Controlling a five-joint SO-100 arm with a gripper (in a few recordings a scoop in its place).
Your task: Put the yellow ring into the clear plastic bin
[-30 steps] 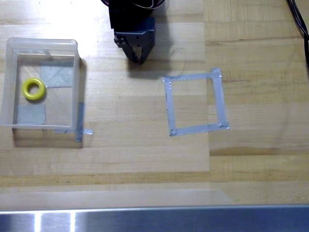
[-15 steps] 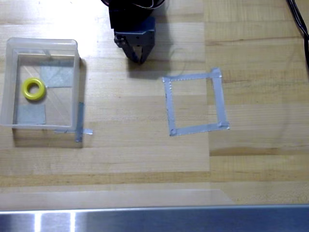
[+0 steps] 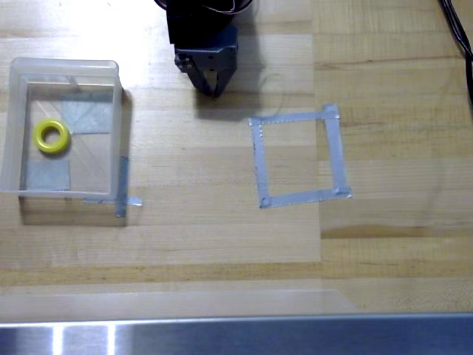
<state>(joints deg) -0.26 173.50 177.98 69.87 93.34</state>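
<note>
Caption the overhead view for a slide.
Yellow ring lies inside the clear plastic bin; the gripper hangs empty near the grey tape square.

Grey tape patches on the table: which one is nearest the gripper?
The open tape square outline, right of centre in the overhead view. Its upper left corner lies just below and right of the gripper; the other patches sit under the clear plastic bin, farther left.

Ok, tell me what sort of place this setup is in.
Probably a workshop or lab bench set up for robot trials. The top is a pale wooden table with a metal edge strip, a square of grey tape marks a spot, and black cables run across one corner.
</note>
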